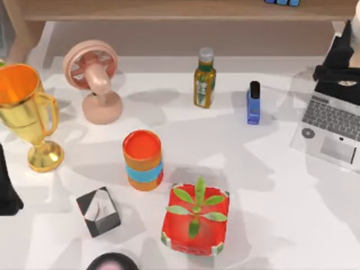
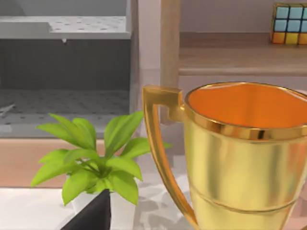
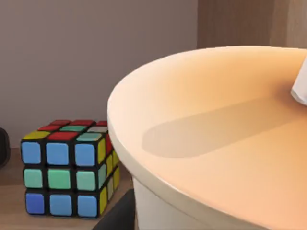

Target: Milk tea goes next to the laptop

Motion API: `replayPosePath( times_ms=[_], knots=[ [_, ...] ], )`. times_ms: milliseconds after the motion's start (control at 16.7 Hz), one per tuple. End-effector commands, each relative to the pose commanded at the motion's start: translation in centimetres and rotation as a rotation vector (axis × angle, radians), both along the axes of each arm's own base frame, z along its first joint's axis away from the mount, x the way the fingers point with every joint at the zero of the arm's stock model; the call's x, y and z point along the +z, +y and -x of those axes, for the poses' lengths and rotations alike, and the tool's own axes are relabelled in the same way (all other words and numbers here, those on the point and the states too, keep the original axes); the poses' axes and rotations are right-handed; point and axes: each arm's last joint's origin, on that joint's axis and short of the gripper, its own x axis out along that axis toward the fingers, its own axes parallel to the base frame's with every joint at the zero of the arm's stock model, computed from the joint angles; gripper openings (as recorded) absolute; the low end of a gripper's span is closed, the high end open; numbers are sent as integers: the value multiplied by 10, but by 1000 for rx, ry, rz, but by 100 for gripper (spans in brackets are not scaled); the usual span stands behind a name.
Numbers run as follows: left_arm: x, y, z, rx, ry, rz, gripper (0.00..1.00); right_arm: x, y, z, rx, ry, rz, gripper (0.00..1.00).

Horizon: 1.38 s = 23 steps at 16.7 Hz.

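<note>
Looking down, you find the right gripper [image 1: 344, 53] at the table's far right over the laptop [image 1: 332, 132]; the milk tea [image 3: 216, 139] lid sits close under its wrist camera. You cannot tell either gripper's finger state.

We see a white tabletop [image 1: 270, 225] crossed by soft grey shadows under diffuse light. Along its far edge runs a light wooden shelf [image 1: 185, 8] with an upright wooden post [image 2: 170, 43]. Behind stand a plain mauve-grey wall [image 3: 96, 52] and a grey perforated metal rack [image 2: 62, 26].
</note>
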Motion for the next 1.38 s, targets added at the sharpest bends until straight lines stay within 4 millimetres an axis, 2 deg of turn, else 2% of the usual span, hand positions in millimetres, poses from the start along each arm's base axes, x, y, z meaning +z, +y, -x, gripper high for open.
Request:
replayPosePath(
  times_ms=[180, 360, 540, 660, 780, 960, 1380],
  knots=[
    [0, 0, 0, 0, 0, 0, 100, 23, -61, -19, -59, -84, 85, 0],
    [0, 0, 0, 0, 0, 0, 100, 32, -124, -22, -110, -86, 163, 0],
    [0, 0, 0, 0, 0, 0, 100, 12, -175, -15, -104, 34, 171, 0],
    [0, 0, 0, 0, 0, 0, 100, -8, -197, -7, -63, 131, 133, 0],
    [0, 0, 0, 0, 0, 0, 100, -24, -211, 1, -4, 211, 81, 0],
    [0, 0, 0, 0, 0, 0, 100, -41, -218, 9, 73, 286, 13, 0],
    [0, 0, 0, 0, 0, 0, 100, -44, -218, 9, 97, 297, -2, 0]
  ],
)
